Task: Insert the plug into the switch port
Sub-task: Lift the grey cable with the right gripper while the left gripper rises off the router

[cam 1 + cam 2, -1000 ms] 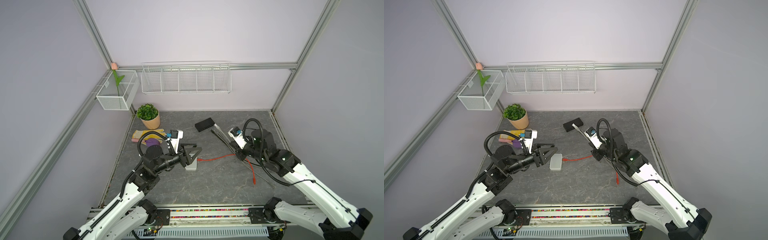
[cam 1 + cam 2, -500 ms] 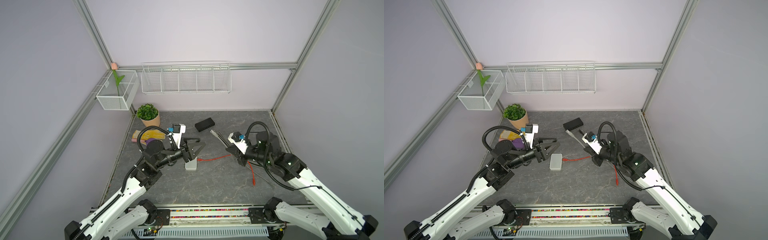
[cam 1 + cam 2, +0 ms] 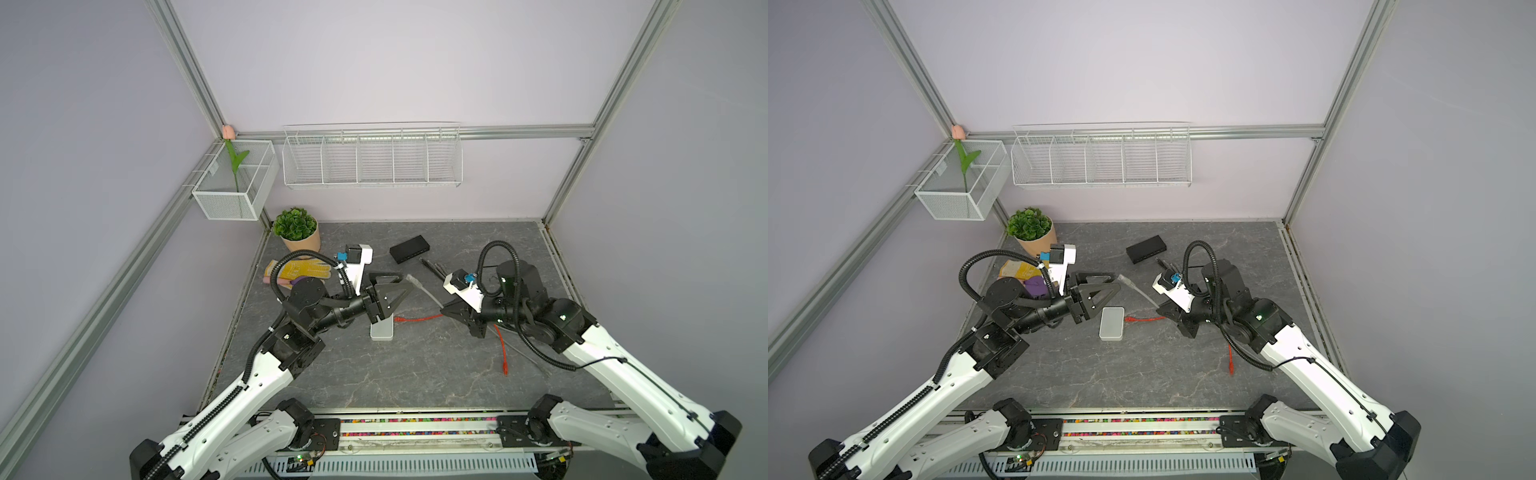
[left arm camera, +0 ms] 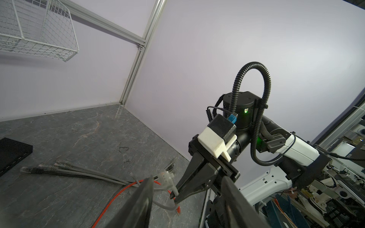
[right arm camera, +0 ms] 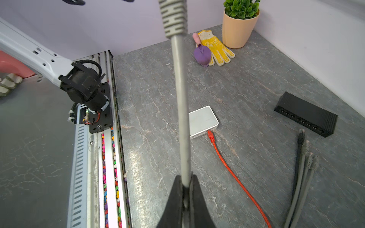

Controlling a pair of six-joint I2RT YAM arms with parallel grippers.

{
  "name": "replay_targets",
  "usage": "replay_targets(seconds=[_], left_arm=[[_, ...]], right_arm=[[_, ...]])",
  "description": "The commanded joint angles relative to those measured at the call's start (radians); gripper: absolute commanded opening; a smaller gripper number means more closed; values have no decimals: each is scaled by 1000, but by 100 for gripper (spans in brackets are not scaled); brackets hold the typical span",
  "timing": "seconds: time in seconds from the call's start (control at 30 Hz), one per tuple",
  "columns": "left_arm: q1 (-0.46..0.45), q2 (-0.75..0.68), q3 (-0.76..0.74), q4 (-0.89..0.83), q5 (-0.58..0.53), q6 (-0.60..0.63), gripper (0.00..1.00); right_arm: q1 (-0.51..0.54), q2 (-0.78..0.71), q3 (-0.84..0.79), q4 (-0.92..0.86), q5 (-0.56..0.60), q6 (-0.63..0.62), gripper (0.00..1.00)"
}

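My right gripper (image 5: 185, 184) is shut on a grey cable (image 5: 181, 102) and holds it off the table. The cable's clear plug (image 4: 166, 177) points at my left gripper (image 4: 186, 178). That gripper is open, and the plug hangs between its fingers, close to one finger (image 4: 145, 197), not gripped. In both top views the plug (image 3: 413, 279) (image 3: 1123, 279) sits at the tips of the left gripper (image 3: 405, 279) (image 3: 1117, 281), above the white switch (image 3: 382, 330) (image 3: 1112, 324). The right gripper (image 3: 442, 307) (image 3: 1160, 309) is to the right of it.
An orange cable (image 5: 227, 163) runs from the white switch (image 5: 203, 120) across the floor. A black switch (image 3: 409, 248) lies at the back, with several loose grey cables (image 5: 304, 158) near it. A potted plant (image 3: 297, 228), a yellow glove (image 5: 215, 47) and a purple trowel (image 5: 201, 53) sit at the back left.
My right gripper has moved left with the grey cable, bringing the plug to the left gripper. The left gripper has risen and turned toward the plug, staying open.
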Motion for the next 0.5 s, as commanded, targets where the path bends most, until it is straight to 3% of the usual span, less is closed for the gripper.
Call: replay_targets(seconds=[0.0, 0.27, 0.47], left_arm=[[-6, 8, 16, 42, 15, 14, 55], [-6, 38, 16, 84, 32, -3, 54], [-7, 46, 2, 104, 39, -12, 42]], right_arm=[[14, 15, 32, -17, -66, -21, 6], [30, 47, 44, -30, -90, -27, 7], [31, 65, 53, -38, -130, -30, 7]])
